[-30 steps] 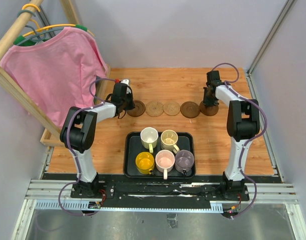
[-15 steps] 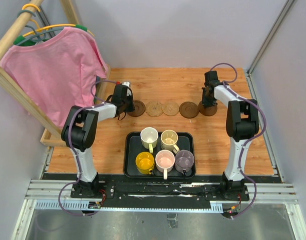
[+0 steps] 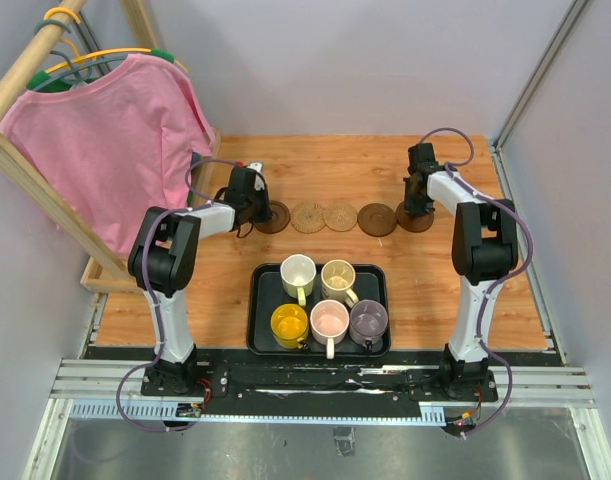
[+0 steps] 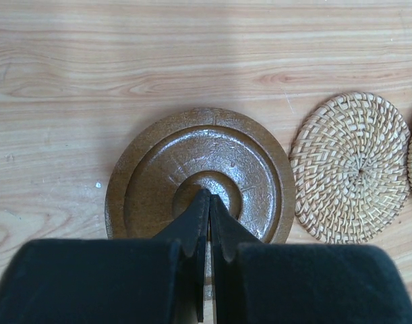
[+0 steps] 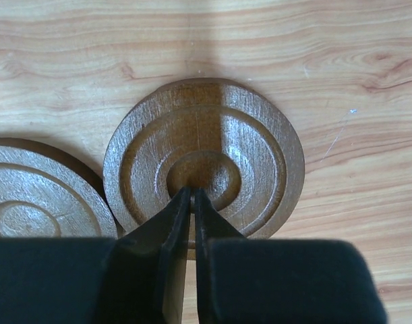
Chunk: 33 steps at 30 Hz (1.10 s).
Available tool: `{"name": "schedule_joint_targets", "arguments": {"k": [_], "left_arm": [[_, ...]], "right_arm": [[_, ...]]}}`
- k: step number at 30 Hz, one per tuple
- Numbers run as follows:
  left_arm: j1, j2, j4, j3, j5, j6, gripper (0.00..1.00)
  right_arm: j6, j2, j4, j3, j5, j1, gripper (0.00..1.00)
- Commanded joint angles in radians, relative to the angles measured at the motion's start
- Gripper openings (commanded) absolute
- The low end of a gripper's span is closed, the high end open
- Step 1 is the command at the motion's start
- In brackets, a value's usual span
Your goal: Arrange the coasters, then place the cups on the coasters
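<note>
Coasters (image 4: 158, 182) beneath the pressed-together left gripper (image 4: 209, 202) and right gripper (image 5: 192, 196) looked stiff, thin, light; best pinched at the rim.

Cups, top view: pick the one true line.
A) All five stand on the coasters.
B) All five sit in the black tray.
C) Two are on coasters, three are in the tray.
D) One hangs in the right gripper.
B: the five cups all sit inside the black tray, while the coasters lie in a row farther back with nothing standing on them.
</note>
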State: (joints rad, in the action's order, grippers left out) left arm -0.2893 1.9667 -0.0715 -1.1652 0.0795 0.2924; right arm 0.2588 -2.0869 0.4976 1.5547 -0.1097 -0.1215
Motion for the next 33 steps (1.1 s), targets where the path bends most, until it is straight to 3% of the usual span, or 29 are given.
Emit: {"name": "schedule_joint_targets", "arguments": {"k": [1,11,20,21,22,23,24,33], "left_arm": [[0.024,0.025,0.033,-0.012,-0.022,-0.002,0.05],[0.106,-0.017,0.022,0.021,-0.038,0.024,0.04],[0.111,-0.049,0.013,0.031,0.017,0.009,0.04],[0.111,-0.058,0.002,0.039,0.030,0.008,0.04],[0.110,-0.071,-0.010,0.048,0.042,0.008,0.04],[0.111,-0.082,-0.024,0.057,0.055,0.008,0.04],[0.110,-0.097,-0.039,0.066,0.065,0.006,0.04],[0.110,-0.205,-0.132,0.091,0.133,0.014,0.04]], "right_arm": [[-0.043,0.047,0.081,-0.002,-0.007,0.010,0.10],[-0.097,0.165,0.041,0.017,0.062,-0.058,0.23],[-0.119,0.116,0.001,0.087,0.204,-0.183,0.27],[-0.118,0.112,0.000,0.102,0.225,-0.194,0.26],[-0.119,0.080,0.000,0.117,0.245,-0.207,0.19],[-0.124,0.065,-0.003,0.132,0.265,-0.220,0.04],[-0.130,0.050,-0.006,0.147,0.282,-0.233,0.01],[-0.139,-0.071,-0.029,0.255,0.446,-0.311,0.01]]}}
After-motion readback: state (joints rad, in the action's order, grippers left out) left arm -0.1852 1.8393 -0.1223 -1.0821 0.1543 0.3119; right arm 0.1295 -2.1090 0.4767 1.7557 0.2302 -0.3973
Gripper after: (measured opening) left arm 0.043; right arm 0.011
